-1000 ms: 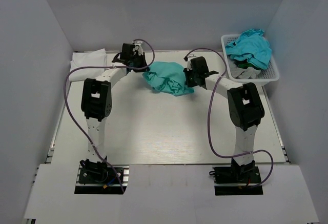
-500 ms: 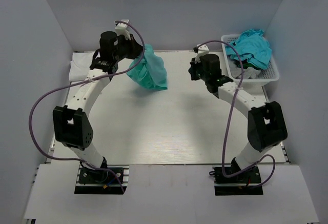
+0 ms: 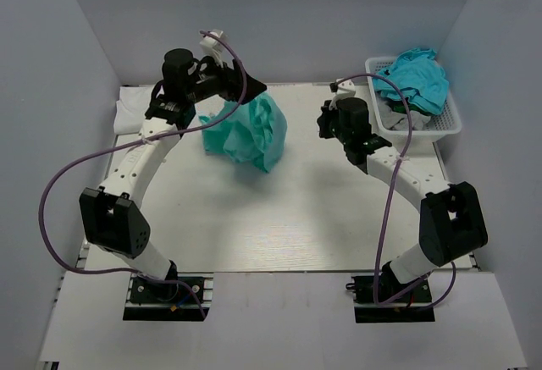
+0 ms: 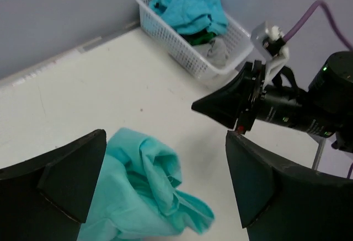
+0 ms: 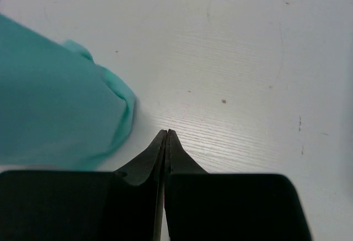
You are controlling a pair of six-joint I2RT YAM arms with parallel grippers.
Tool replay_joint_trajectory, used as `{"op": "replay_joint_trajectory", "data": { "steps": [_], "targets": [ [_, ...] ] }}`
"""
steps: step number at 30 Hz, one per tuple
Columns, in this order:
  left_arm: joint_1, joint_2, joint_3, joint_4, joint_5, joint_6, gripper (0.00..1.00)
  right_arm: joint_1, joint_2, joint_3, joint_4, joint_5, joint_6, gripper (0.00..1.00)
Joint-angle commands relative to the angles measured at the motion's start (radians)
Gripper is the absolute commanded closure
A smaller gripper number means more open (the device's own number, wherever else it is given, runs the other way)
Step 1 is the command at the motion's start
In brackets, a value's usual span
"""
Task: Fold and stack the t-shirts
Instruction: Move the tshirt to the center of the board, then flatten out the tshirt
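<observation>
A crumpled mint sea-green t-shirt point(image 3: 246, 133) is at the back middle of the table, just below my left gripper point(image 3: 240, 88). In the left wrist view that gripper point(image 4: 165, 136) is open wide, with the mint t-shirt point(image 4: 140, 191) below and between its fingers, gripped by neither. My right gripper point(image 3: 324, 123) hovers to the shirt's right, shut and empty. In the right wrist view its closed tips point(image 5: 166, 132) sit beside the shirt's edge point(image 5: 55, 114), apart from it. A white t-shirt point(image 3: 135, 103) lies at the far left. Turquoise, dark green and grey t-shirts point(image 3: 413, 78) fill the basket.
The white lattice basket point(image 3: 449, 124) stands at the back right corner, also in the left wrist view point(image 4: 182, 59) beyond my right arm's black tip point(image 4: 220, 106). Grey walls close in the table on three sides.
My left gripper has opened and let go of the mint t-shirt, which has dropped lower and spread. The right arm, shut and clear of the cloth, has drawn slightly right.
</observation>
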Motion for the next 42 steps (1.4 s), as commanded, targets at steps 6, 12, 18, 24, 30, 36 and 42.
{"op": "replay_joint_trajectory", "data": {
  "steps": [6, 12, 18, 24, 30, 36, 42],
  "targets": [
    [0.010, -0.007, -0.082, -0.233, -0.259, 0.004, 0.00, -0.006, -0.042, -0.009, -0.100, 0.058, 0.025, 1.00],
    [0.030, -0.043, -0.234, -0.373, -0.681, -0.170, 0.00, 0.006, -0.008, 0.010, -0.158, -0.161, -0.124, 0.97],
    [0.042, 0.055, -0.254, -0.399, -0.527, -0.226, 0.00, 0.031, 0.111, 0.046, -0.223, -0.256, -0.108, 0.29],
    [0.007, -0.027, -0.370, -0.213, -0.279, -0.197, 0.00, 0.074, 0.102, -0.035, -0.186, -0.299, -0.056, 0.10],
    [-0.049, -0.051, -0.442, -0.154, -0.188, -0.142, 0.00, 0.112, 0.134, -0.046, -0.206, -0.314, -0.071, 0.10],
    [-0.096, 0.072, -0.397, -0.208, -0.223, -0.066, 0.05, 0.123, 0.154, -0.065, -0.153, -0.281, -0.033, 0.10],
    [-0.114, 0.118, -0.375, -0.229, -0.251, -0.053, 0.35, 0.120, 0.200, -0.036, -0.138, -0.258, 0.001, 0.19]
  ]
}}
